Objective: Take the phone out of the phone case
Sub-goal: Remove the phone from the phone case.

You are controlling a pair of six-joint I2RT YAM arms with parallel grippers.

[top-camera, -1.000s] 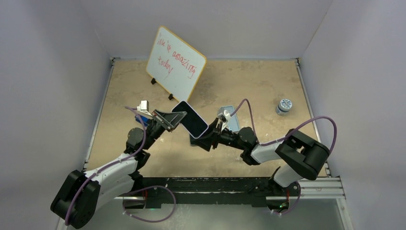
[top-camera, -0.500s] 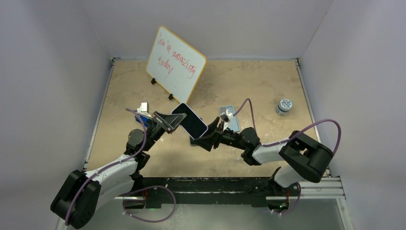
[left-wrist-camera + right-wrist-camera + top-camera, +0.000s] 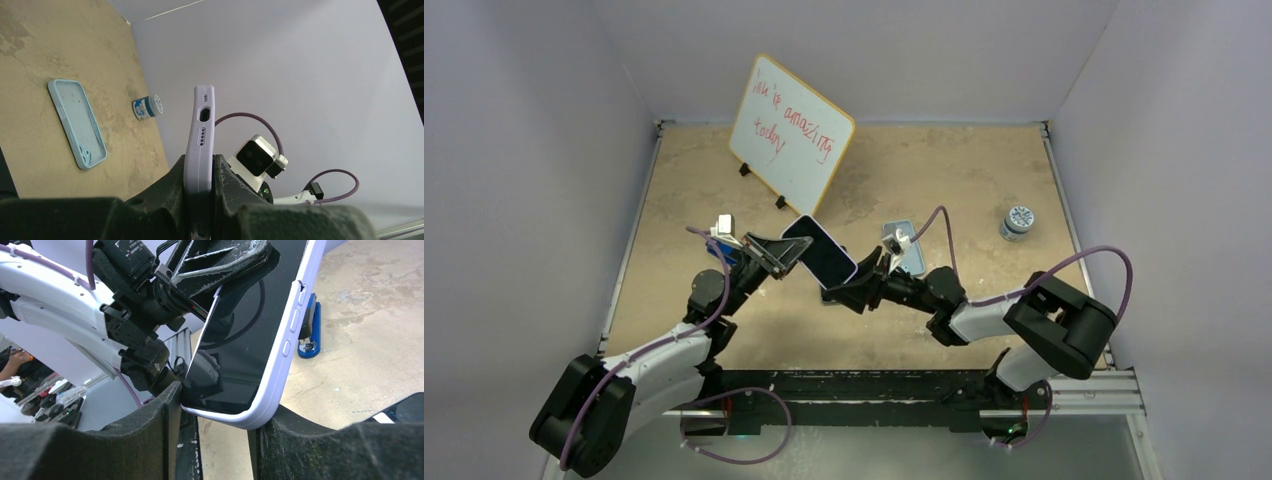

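Pale walls are closing in a sandy table (image 3: 984, 170) on three sides, and the phone (image 3: 821, 250) is hanging in the air over its middle, stretched between the two arms. The left gripper (image 3: 199, 175) is pinching one end flat across its thickness, jaws nearly together on screen and back. The right gripper (image 3: 216, 407) is straddling the opposite end with its jaws partway apart. From where I am looking, I cannot tell whether they are pressing on it or only sitting close.

The lilac phone case (image 3: 280, 370) is looking soft and rubbery, likely to flex and peel at a corner. The phone inside is looking stiff, glassy and slick, and a drop would be hurting it. I am guessing the rim of the case is the place to catch, while the other side is gripping the glass and back firmly.

Open room is lying toward the near edge and to the right. A whiteboard (image 3: 791, 133) is standing just behind the phone. A spare blue case (image 3: 904, 245) is lying just beyond the right arm, a blue stapler (image 3: 310, 330) under the left, and a small jar (image 3: 1019, 221) is sitting well apart.
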